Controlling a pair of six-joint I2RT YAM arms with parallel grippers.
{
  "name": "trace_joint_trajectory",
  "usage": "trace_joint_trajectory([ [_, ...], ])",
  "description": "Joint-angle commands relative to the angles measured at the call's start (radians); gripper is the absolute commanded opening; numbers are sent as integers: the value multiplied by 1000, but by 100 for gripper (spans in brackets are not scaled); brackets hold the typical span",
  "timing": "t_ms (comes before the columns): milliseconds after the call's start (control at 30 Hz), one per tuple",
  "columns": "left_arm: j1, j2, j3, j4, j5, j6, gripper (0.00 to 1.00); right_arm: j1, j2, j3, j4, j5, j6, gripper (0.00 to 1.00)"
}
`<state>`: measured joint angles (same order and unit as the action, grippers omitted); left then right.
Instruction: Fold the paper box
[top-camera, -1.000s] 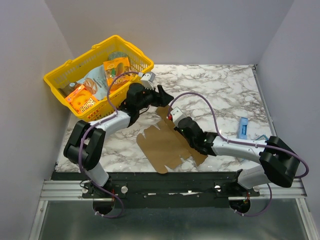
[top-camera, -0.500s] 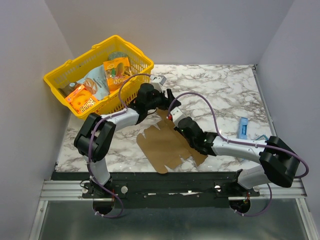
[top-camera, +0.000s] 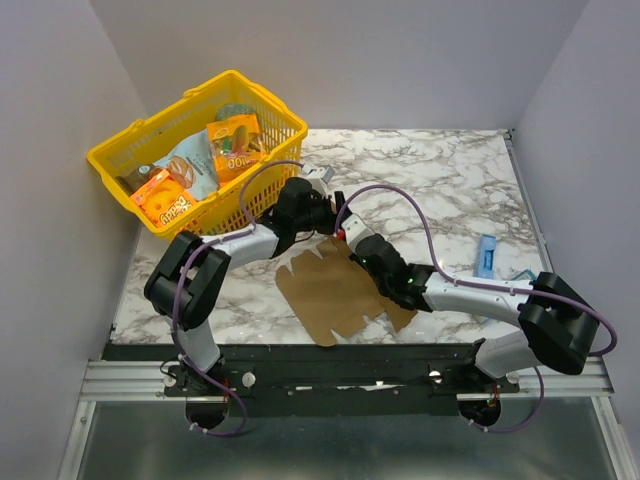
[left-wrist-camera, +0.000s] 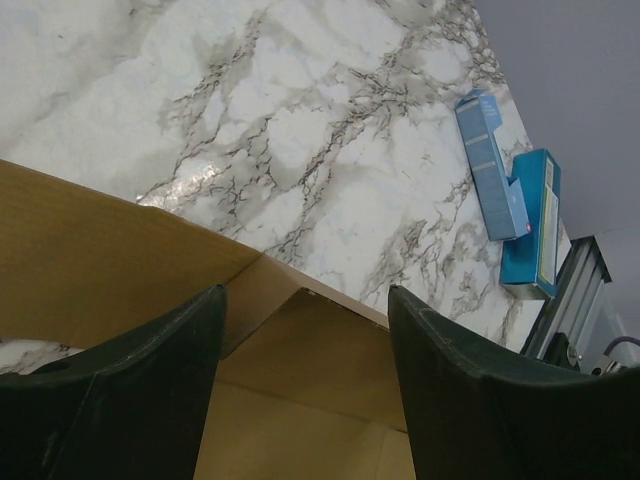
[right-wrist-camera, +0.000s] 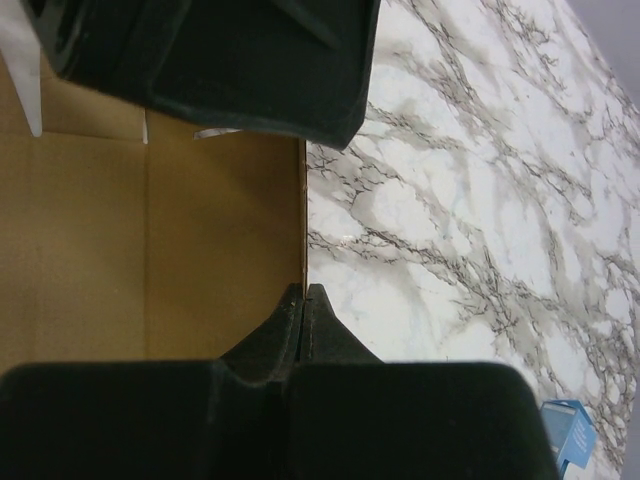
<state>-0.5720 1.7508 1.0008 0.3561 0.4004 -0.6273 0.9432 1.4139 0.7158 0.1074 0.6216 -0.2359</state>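
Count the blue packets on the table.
2. Both lie near the right edge of the table: a light blue packet and, beside it nearer the edge, a darker teal packet. Others may be hidden from view.

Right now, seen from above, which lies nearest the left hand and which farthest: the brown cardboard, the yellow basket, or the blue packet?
1. paper box, directly beneath the left hand.
2. yellow basket, back-left corner.
3. blue packet, far right side.
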Motion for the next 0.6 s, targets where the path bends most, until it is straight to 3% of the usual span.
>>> trace_joint_trajectory([
  [0,-17,-30,-39,24,0,-61,73,5,11,22,-5,29,6,1],
  [567,-16,27,-2,11,-46,-111,57,6,-15,-6,38,21,-31,1],
])
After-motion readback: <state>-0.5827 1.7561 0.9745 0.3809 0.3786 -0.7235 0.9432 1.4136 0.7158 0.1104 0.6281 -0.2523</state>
